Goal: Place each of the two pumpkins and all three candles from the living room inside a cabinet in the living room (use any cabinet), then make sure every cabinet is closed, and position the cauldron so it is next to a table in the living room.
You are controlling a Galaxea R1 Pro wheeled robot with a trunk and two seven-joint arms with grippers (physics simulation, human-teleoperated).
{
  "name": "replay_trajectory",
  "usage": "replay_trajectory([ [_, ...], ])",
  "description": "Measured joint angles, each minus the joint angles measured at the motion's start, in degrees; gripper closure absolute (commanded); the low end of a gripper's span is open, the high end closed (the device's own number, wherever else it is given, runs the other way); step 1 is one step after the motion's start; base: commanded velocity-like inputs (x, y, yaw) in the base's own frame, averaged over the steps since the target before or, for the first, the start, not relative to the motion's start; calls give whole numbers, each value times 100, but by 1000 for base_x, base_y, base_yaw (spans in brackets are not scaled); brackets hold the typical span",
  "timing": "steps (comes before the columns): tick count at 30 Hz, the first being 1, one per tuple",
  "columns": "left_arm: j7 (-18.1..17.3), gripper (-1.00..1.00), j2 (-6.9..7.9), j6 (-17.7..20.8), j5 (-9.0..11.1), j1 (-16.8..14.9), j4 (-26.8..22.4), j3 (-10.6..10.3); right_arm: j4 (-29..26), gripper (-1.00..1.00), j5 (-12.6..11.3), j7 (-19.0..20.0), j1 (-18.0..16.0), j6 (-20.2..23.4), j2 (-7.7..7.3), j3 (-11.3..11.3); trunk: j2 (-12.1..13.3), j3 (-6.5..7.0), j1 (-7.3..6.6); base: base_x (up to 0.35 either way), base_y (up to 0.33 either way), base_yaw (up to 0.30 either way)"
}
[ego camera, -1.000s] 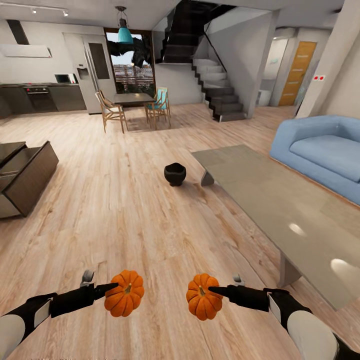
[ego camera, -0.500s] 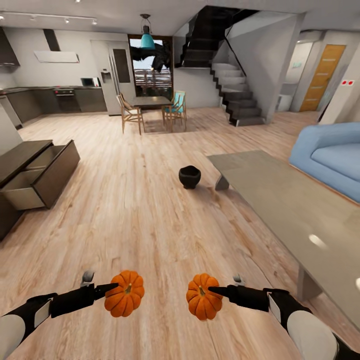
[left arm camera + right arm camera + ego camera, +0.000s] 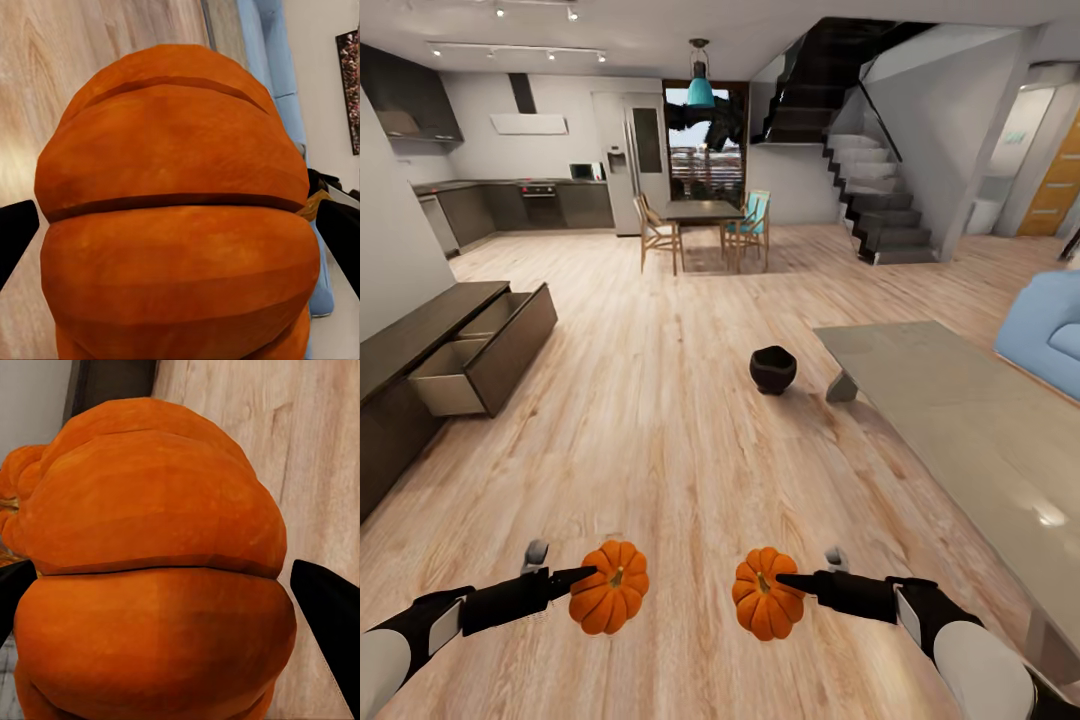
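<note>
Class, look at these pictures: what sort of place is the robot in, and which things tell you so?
Most likely an open-plan home: a living area with a blue sofa and low table, a kitchen at the back, and a staircase going up.

We log two arms w/ white forearm shells, black wrist sections, black tapered fingers (image 3: 575, 576), small grey knobs atop.

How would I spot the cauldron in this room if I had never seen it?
Find the long grey table on the right. Just off its far corner, on the wooden floor, sits the cauldron. It is a round black pot with a wide mouth, the one dark thing on the open floor.
</note>
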Motion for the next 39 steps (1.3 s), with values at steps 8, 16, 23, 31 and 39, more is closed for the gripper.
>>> replay_trajectory([
  [8,2,100,0,0,0,2,0,-6,5,100,3,-1,0,-1,0,9,0,53,0,335,0,214],
  [16,10,100,0,0,0,2,0,0,1,100,7,-1,0,-1,0,10,0,106,0,335,0,214],
  [23,17,100,0,1,0,1,0,-9,2,100,13,-1,0,-1,0,14,0,152,0,337,0,214],
  [31,33,100,-6,3,-4,3,0,-8,5,100,29,-1,2,-2,0,17,0,186,0,337,0,113],
  [39,43,100,-9,2,-6,2,-5,-10,11,100,6,-62,15,-93,0,12,0,187,0,337,0,2],
])
